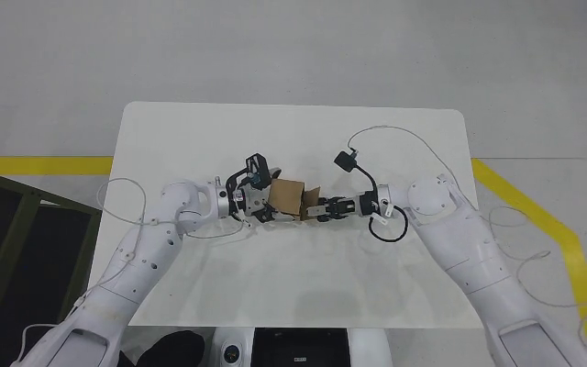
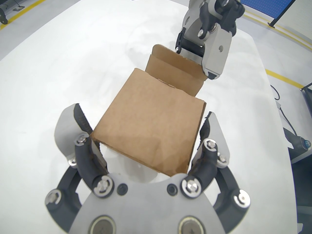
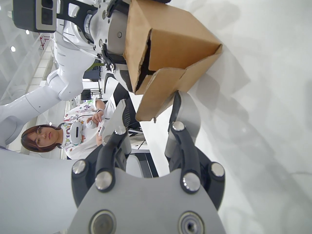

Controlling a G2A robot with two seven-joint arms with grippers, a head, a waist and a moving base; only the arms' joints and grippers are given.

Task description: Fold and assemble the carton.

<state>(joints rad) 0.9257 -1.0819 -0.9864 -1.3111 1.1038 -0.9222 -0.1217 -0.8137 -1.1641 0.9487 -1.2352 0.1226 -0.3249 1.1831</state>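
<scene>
Carton [image 1: 286, 196] within left tool [image 2: 143, 113], its flap [image 2: 174, 71] seemingly against right tool [image 3: 150, 101].

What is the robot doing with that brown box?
It is putting together a cardboard carton in the middle of the white table. The left pincer is open around the carton's body. The right pincer is at a loose flap on the carton's open end. That end is not folded shut yet.
</scene>
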